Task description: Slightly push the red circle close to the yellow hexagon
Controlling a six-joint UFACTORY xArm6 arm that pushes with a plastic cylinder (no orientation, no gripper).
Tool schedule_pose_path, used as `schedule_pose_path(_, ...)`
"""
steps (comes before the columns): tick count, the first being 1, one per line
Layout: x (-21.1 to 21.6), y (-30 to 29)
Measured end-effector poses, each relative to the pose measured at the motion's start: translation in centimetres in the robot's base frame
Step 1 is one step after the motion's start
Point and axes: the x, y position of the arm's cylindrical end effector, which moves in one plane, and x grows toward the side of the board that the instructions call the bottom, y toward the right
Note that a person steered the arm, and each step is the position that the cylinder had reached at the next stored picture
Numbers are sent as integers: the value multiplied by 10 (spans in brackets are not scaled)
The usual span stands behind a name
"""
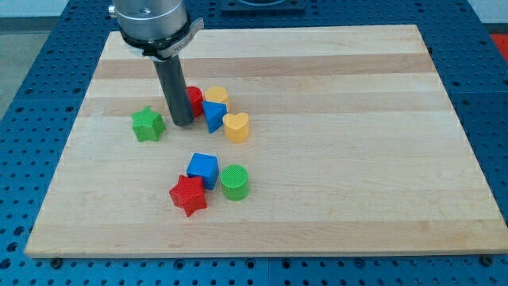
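Note:
The red circle (194,100) sits left of centre on the wooden board, partly hidden behind my rod. The yellow hexagon (216,96) touches it on the view's right. My tip (182,123) rests on the board at the red circle's left side, touching or nearly touching it. A blue triangle (213,115) lies just below the hexagon and against the red circle.
A yellow heart (236,126) sits right of the blue triangle. A green star (148,124) lies left of my tip. Lower down are a blue cube (202,168), a red star (189,195) and a green circle (234,182). The board (357,143) rests on a blue perforated table.

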Motion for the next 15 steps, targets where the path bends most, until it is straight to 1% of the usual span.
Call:
schedule_pose_path(2,-26,0)
schedule_pose_path(4,-29,-33)
schedule_pose_path(5,-44,-47)
schedule_pose_path(7,-57,-48)
schedule_pose_path(9,-57,-48)
schedule_pose_path(11,-48,-48)
schedule_pose_path(15,-48,-16)
